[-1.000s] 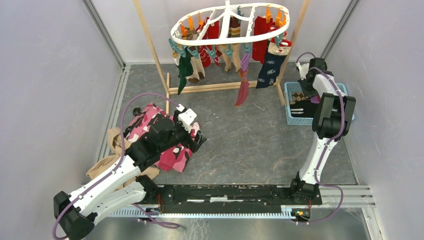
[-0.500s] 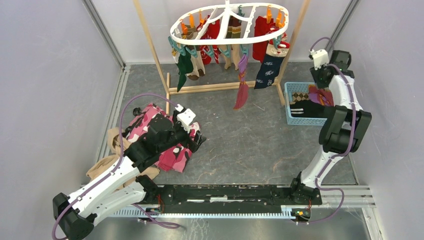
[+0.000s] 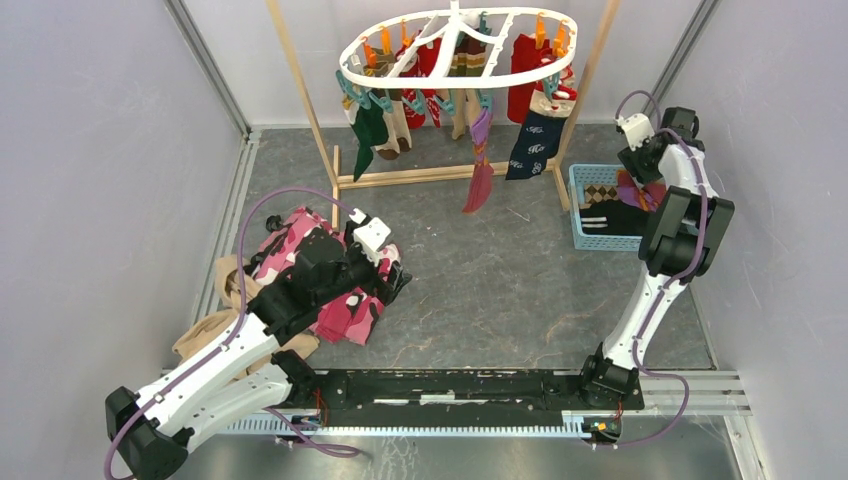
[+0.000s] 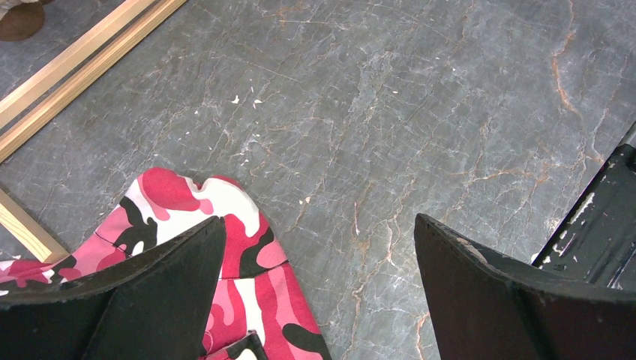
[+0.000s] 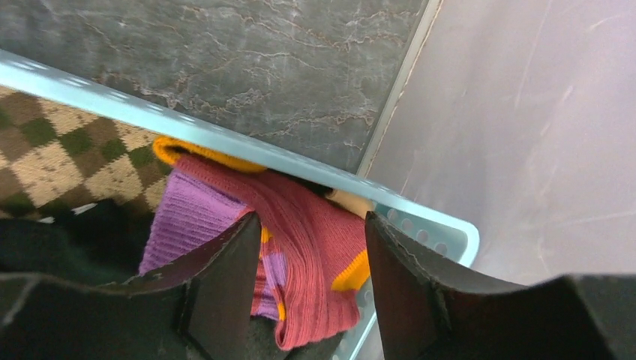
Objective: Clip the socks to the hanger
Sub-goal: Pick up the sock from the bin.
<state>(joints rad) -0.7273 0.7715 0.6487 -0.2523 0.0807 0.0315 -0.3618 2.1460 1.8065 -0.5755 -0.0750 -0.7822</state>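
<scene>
The hanger [image 3: 452, 50], a white oval frame with crossbars and orange and teal clips, hangs at the back. Its clips carry socks [image 3: 530, 145] in dark green, tan, red, navy and purple. More lie heaped in a blue basket [image 5: 225, 142], with a maroon-and-purple yellow-striped sock [image 5: 300, 247] beside a checked sock [image 5: 60, 157].

White-black arms [image 3: 225, 352], purple cables [image 3: 290, 190]

Grey marbled table [image 3: 500, 270]. Far centre: wooden rack [image 3: 440, 175], base rails flat on surface. Far right corner: blue basket [image 3: 577, 215]. Left side: pink camouflage cloth [image 3: 285, 235] heaped; tan cloth [image 3: 200, 335] touching it, nearer left edge. Black mounting rail [image 3: 450, 385] along near edge.
</scene>
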